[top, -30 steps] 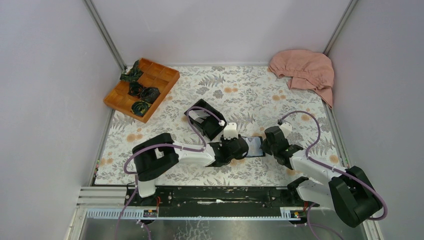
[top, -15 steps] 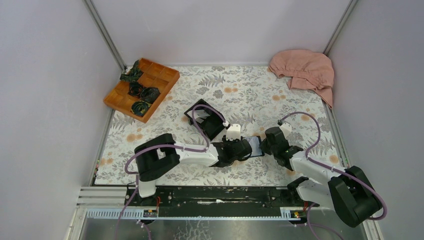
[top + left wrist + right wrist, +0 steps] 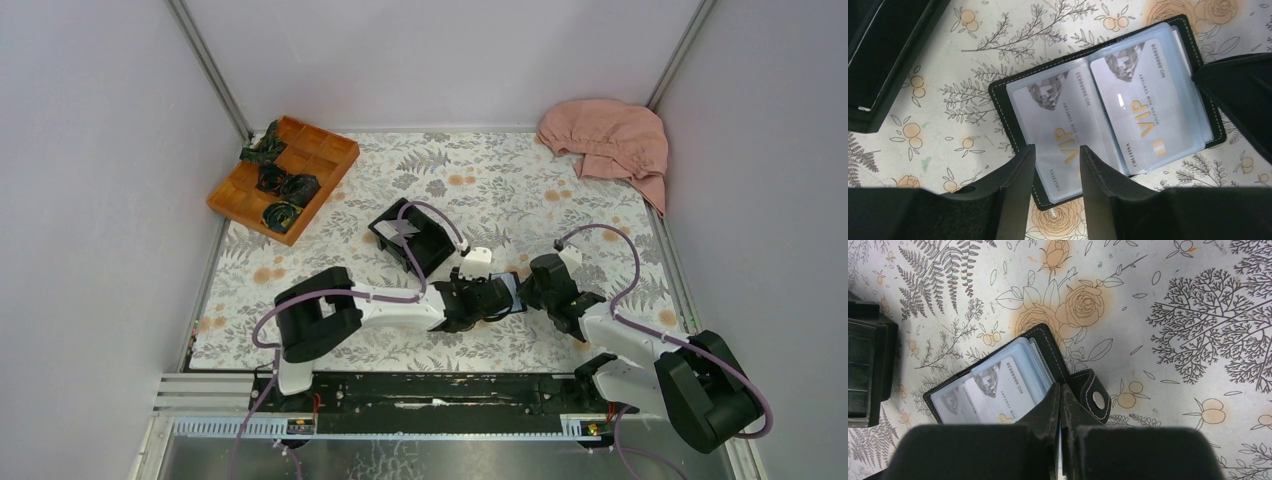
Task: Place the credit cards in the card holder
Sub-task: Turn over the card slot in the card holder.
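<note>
Black card holder [image 3: 1087, 85] lies open — your right gripper [image 3: 1060, 401] pinches its flap, jaws closed. Left gripper [image 3: 1056, 151]: jaws slightly apart, empty; gently press the credit card [image 3: 1050, 117] in.

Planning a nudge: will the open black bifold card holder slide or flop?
Probably slides: the black bifold card holder lies flat on the floral mat, though the right gripper, shut on its edge, may anchor it. Its clear sleeves show glare: likely slick.

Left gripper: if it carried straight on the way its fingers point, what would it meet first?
Most likely the pale grey VIP credit card in a clear pocket of the open black bifold card holder, just ahead of the left gripper. Its height above the card is unclear.
</note>
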Robot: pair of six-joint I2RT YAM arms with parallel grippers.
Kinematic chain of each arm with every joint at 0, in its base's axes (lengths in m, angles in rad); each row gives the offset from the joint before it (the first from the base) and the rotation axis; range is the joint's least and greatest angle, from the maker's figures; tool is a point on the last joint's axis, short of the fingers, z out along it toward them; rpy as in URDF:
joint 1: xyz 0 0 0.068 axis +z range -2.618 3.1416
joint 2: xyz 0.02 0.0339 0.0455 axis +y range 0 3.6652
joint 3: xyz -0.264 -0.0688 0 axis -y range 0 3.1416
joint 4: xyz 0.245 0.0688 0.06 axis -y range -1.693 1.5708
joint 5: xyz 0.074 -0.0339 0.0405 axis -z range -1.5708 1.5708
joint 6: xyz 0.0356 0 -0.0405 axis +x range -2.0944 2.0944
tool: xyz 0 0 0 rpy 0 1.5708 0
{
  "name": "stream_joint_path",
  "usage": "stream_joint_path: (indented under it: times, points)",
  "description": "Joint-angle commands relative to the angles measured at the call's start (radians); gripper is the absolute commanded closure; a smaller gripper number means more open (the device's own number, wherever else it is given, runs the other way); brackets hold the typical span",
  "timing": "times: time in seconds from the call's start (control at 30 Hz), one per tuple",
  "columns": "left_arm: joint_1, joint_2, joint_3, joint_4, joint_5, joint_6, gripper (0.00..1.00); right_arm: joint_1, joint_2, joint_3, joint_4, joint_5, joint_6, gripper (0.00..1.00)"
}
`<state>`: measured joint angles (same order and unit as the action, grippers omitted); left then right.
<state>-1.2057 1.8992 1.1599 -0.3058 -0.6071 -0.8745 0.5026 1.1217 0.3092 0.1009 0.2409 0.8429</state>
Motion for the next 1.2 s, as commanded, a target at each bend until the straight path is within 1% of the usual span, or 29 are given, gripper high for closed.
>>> stream_joint_path:
  times: [0.0, 0.23, 0.53, 0.8, 1.0, 1.17]
  points:
    - [-0.009, 0.026, 0.048, -0.035, -0.053, 0.041, 0.55, 0.006, 0.015, -0.026, -0.038, -0.055, 0.010, 1.00]
    - [-0.009, 0.072, 0.081, -0.033, -0.043, 0.037, 0.54, 0.005, -0.001, -0.022, -0.045, -0.058, 0.013, 1.00]
    - [-0.010, 0.080, -0.002, -0.011, -0.027, -0.016, 0.54, 0.005, -0.032, -0.030, -0.033, -0.089, 0.026, 1.00]
    - [-0.009, 0.065, -0.055, 0.022, -0.010, -0.034, 0.54, 0.006, -0.060, -0.028, -0.024, -0.114, 0.036, 1.00]
    - [-0.010, 0.065, -0.069, 0.042, 0.009, -0.031, 0.54, 0.007, -0.071, -0.007, -0.051, -0.114, 0.031, 1.00]
    - [-0.009, 0.058, -0.075, 0.045, 0.007, -0.027, 0.55, 0.005, -0.070, 0.016, -0.098, -0.076, -0.004, 1.00]
